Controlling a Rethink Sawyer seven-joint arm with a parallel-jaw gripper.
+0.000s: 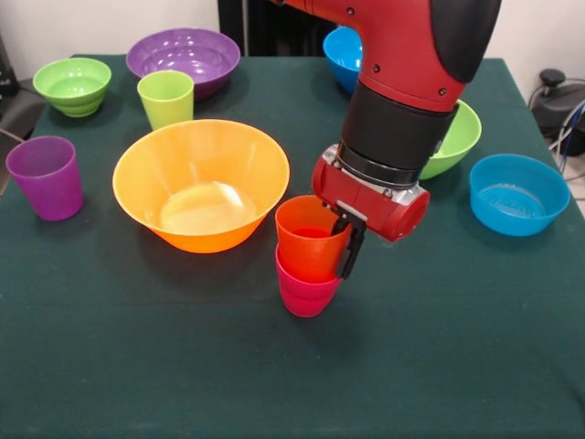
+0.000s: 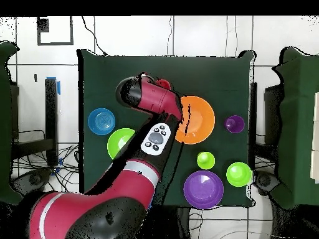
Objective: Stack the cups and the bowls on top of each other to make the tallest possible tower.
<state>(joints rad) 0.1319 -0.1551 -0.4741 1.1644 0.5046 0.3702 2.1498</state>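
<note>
The arm's red and black wrist covers a good deal in the front view: it hides the right side of the far blue bowl (image 1: 342,52) and most of the medium lime green bowl (image 1: 460,139). From overhead the arm lies across the table (image 2: 99,68) and hides the tower almost wholly, so only the front view shows it.

There the tower stands near the table's middle: an orange cup (image 1: 311,240) nested in a red-pink cup (image 1: 304,293), just beside the large orange-yellow bowl (image 1: 201,183). The gripper (image 1: 345,242) sits at the orange cup's rim, with one dark finger down the cup's outer wall; the fingers are clamped.

Around it stand a purple cup (image 1: 46,176), a lime green cup (image 1: 165,98), the small ribbed lime green bowl (image 1: 72,86), the purple bowl (image 1: 183,57) and a second blue bowl (image 1: 518,193), all apart from one another.
</note>
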